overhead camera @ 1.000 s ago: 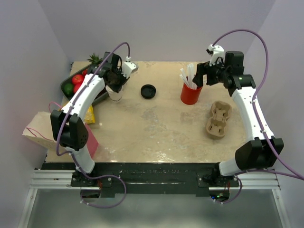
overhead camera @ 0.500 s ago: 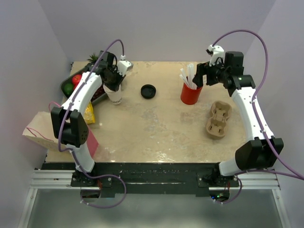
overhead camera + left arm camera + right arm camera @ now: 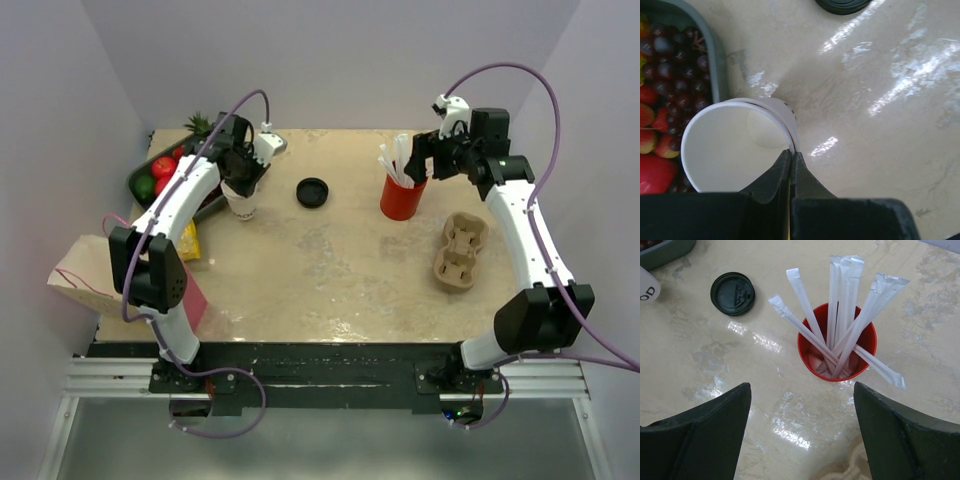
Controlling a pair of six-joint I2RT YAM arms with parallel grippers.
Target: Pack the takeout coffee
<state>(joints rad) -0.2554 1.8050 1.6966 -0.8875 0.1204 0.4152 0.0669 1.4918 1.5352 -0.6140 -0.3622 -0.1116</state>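
The white paper cup (image 3: 241,201) is at the back left, next to the fruit tray, its open mouth (image 3: 735,145) facing the left wrist camera. My left gripper (image 3: 790,153) is shut on the cup's rim, one finger inside the wall and one outside; from above the gripper (image 3: 244,178) sits over the cup. The round black lid (image 3: 313,192) lies flat on the table to the cup's right, and also shows as the lid (image 3: 732,293) in the right wrist view. My right gripper (image 3: 801,390) hangs open and holds nothing, just short of the red cup.
A red cup (image 3: 402,198) of wrapped white straws (image 3: 840,300) stands at the back right. A brown pulp cup carrier (image 3: 459,250) lies to the right. The grey fruit tray (image 3: 716,60) is at the far left. A paper bag (image 3: 82,276) overhangs the left edge.
My left gripper shifted slightly left and back again with the cup in its grip. The right arm hardly moved.
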